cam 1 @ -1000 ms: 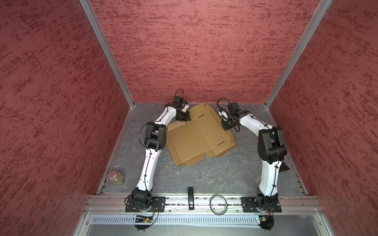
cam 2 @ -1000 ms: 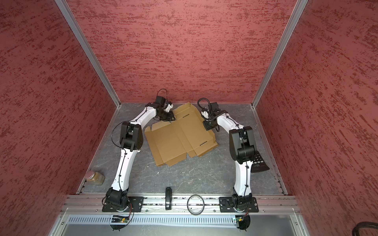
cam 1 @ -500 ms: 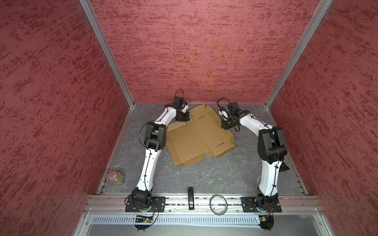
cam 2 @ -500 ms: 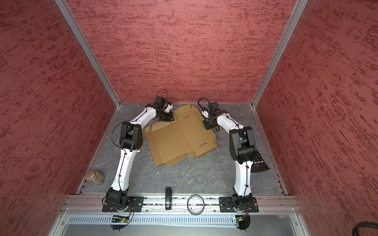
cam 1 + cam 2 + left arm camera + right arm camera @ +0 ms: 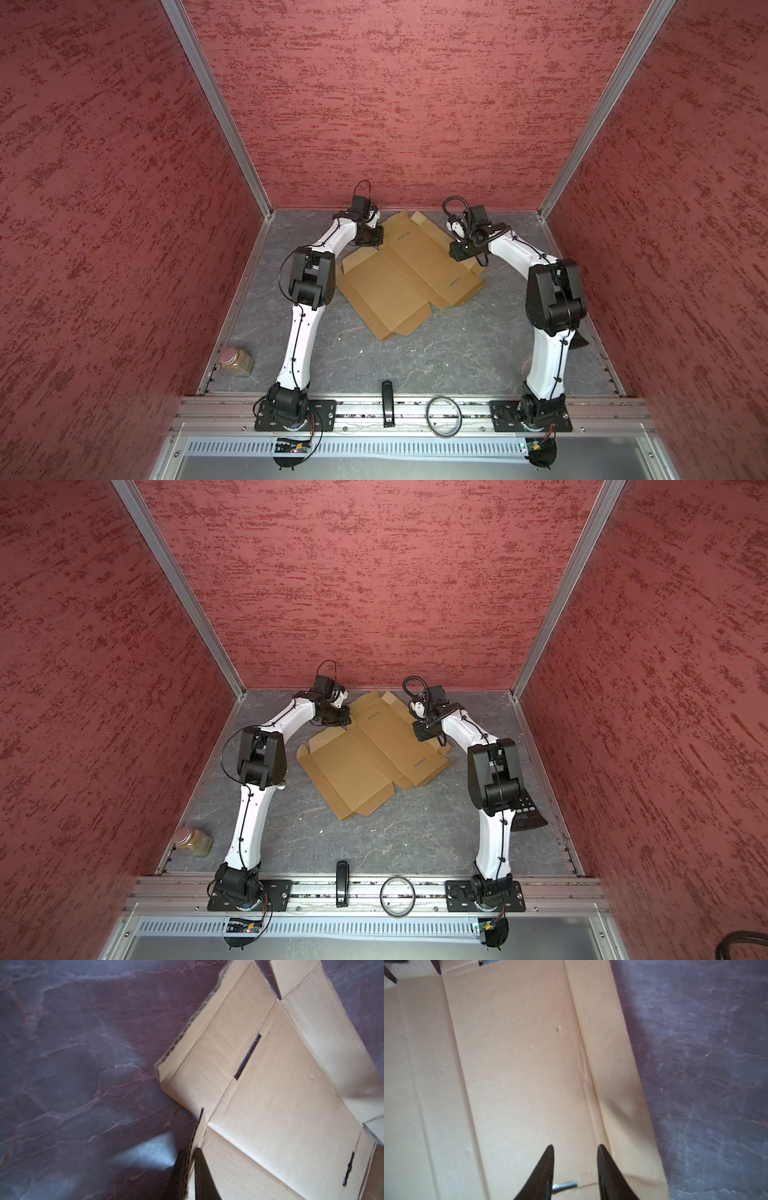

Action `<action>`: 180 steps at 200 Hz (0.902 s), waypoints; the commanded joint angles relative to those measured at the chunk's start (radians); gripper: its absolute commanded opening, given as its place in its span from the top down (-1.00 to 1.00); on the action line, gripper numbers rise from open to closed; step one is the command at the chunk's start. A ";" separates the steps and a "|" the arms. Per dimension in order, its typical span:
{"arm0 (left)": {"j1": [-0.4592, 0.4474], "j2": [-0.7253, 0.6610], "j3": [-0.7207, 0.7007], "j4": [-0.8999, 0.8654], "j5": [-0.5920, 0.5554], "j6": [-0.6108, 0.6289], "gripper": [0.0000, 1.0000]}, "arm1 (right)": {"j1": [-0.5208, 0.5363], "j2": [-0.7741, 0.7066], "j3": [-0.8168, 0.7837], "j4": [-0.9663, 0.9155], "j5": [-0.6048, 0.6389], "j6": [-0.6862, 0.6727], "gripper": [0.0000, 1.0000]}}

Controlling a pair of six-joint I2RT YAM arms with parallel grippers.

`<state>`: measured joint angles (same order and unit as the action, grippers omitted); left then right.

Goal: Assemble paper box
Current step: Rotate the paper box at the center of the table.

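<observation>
The paper box (image 5: 407, 274) (image 5: 370, 754) lies as a flat tan die-cut sheet with flaps, creases and slots on the grey table, towards the back. My left gripper (image 5: 372, 239) (image 5: 337, 720) is at the sheet's far left edge. In the left wrist view the left gripper (image 5: 189, 1151) is shut on the corrugated edge of a small raised flap of the paper box (image 5: 270, 1105). My right gripper (image 5: 462, 252) (image 5: 424, 731) hangs over the sheet's far right side. In the right wrist view the right gripper (image 5: 575, 1145) stands open above the paper box (image 5: 519, 1064), with nothing between its fingers.
A jar (image 5: 237, 361) with brownish contents stands at the table's near left edge. A black bar (image 5: 387, 401) and a ring (image 5: 444, 415) lie on the front rail. A dark keypad device (image 5: 528, 814) lies behind the right arm. Red walls enclose three sides.
The left gripper has closed onto the flap's edge. The right gripper has opened over the sheet. The sheet has turned counter-clockwise.
</observation>
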<state>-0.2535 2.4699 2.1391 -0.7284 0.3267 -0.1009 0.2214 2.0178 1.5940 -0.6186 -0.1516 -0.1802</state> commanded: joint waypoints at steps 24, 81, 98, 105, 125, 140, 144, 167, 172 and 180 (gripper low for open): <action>-0.013 -0.085 -0.087 0.062 -0.082 -0.077 0.77 | 0.002 -0.092 -0.054 0.045 0.058 0.073 0.20; -0.035 -0.218 -0.315 0.145 -0.173 -0.197 0.75 | 0.002 -0.134 -0.112 0.091 0.064 0.193 0.18; -0.043 -0.257 -0.378 0.156 -0.198 -0.234 0.74 | 0.002 -0.144 -0.125 0.110 0.047 0.232 0.17; -0.048 -0.273 -0.402 0.163 -0.210 -0.250 0.74 | 0.002 -0.148 -0.130 0.116 0.038 0.248 0.17; -0.056 -0.315 -0.475 0.182 -0.242 -0.293 0.74 | 0.002 -0.167 -0.158 0.148 0.008 0.307 0.15; -0.058 -0.346 -0.531 0.208 -0.259 -0.333 0.73 | 0.002 -0.184 -0.190 0.175 -0.013 0.347 0.15; -0.061 -0.354 -0.548 0.214 -0.266 -0.345 0.73 | 0.002 -0.190 -0.199 0.181 -0.017 0.360 0.15; -0.062 -0.394 -0.624 0.244 -0.287 -0.413 0.73 | 0.002 -0.207 -0.244 0.209 -0.040 0.433 0.14; -0.063 -0.402 -0.641 0.252 -0.288 -0.428 0.73 | 0.003 -0.209 -0.255 0.214 -0.043 0.452 0.13; -0.066 -0.416 -0.663 0.259 -0.297 -0.453 0.73 | 0.004 -0.211 -0.270 0.223 -0.053 0.475 0.14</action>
<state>-0.3141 2.1036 1.5307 -0.5251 0.0746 -0.4545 0.2214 1.8343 1.3624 -0.4553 -0.1654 0.1780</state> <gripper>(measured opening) 0.134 0.433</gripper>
